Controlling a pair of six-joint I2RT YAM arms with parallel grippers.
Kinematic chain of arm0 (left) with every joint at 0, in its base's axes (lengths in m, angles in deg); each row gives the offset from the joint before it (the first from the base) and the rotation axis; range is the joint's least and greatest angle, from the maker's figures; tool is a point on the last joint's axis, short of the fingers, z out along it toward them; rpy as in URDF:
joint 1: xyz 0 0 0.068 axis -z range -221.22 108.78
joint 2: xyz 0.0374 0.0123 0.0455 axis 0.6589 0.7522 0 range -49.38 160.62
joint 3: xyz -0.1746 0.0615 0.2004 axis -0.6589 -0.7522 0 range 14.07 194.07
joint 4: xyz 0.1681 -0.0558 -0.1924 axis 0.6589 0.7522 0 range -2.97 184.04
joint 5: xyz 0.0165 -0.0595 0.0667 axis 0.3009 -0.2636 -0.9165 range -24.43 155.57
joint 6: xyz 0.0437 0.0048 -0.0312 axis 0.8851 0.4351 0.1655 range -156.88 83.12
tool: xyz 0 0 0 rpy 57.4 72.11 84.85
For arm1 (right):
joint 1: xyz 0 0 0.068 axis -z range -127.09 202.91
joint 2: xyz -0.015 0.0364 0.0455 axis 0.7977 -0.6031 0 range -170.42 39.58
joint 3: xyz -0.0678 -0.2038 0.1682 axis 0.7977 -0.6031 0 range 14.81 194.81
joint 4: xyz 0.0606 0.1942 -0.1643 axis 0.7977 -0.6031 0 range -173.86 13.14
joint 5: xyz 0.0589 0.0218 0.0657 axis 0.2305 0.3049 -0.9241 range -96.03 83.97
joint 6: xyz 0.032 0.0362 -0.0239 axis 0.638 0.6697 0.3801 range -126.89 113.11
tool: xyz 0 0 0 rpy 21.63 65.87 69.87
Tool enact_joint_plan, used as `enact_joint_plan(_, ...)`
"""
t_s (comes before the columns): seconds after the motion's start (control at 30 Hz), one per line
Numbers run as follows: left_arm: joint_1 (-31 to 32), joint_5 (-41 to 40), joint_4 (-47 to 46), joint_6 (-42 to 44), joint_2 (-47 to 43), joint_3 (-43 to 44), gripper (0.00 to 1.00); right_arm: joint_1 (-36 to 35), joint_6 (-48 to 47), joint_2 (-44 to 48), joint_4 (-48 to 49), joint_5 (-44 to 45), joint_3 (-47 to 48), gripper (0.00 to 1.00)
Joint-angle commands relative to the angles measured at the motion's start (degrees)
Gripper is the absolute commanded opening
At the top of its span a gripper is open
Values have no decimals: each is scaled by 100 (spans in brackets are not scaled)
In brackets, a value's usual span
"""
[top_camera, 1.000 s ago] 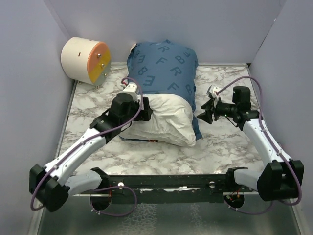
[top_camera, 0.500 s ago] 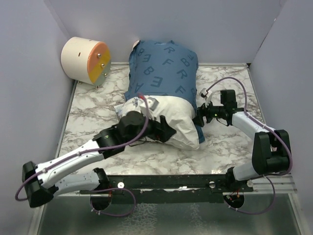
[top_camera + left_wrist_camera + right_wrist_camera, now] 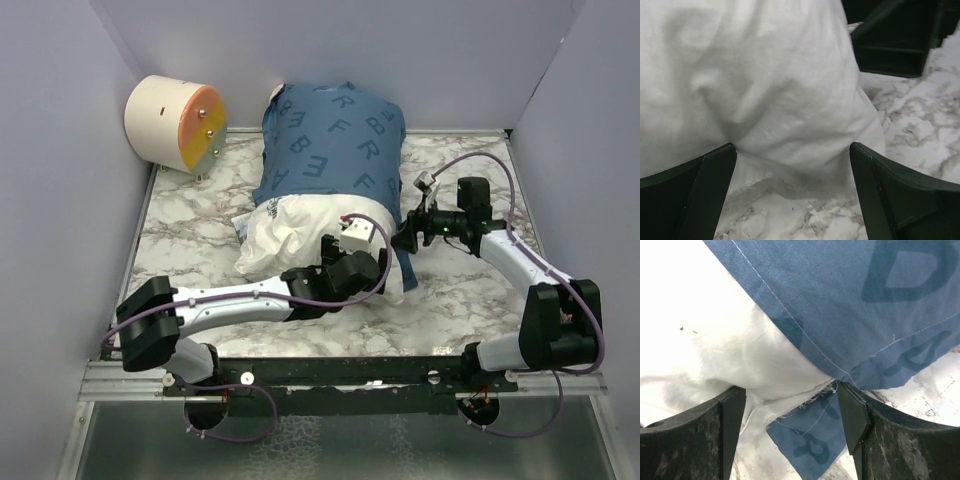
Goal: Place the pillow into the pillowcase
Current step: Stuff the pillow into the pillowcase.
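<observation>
The white pillow (image 3: 300,225) lies on the marble table with its far part inside the blue lettered pillowcase (image 3: 335,135); its near end sticks out. My left gripper (image 3: 380,272) sits at the pillow's near right corner. In the left wrist view it (image 3: 792,150) is open, the pillow (image 3: 765,75) bulging between the fingers. My right gripper (image 3: 405,238) is at the pillowcase's right edge by the opening. In the right wrist view it (image 3: 790,390) stands open around the pillowcase hem (image 3: 850,300) and the pillow's seam (image 3: 700,330).
A cream cylinder with an orange face (image 3: 172,122) stands at the back left corner. Grey walls close in the table (image 3: 190,215) on three sides. A black rail (image 3: 340,375) runs along the near edge.
My left arm has swept right along the pillow's near end to its right corner and its jaws have opened wider. The right gripper has moved in to the pillowcase edge and opened.
</observation>
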Motion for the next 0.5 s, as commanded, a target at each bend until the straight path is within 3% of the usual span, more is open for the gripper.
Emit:
enact_joint_plan(0.0,-408,-553,-475,-84,487,401,99,225,221,146,235,133,-147,74)
enact_joint_plan(0.17,-906,-345,-810,-104,891,459,98,645,560,-2,249,385,-158,74)
enact_joint_plan(0.27,-1236,-277,-854,-166,954,306,89,727,1064,24,663,792,-381,73)
enact_joint_plan(0.37,-1480,80,-1195,-79,742,-5,62,727,1314,-183,887,571,-529,71)
enact_joint_plan(0.47,-1599,224,-1349,129,499,-157,24,703,1428,-560,898,304,-497,70)
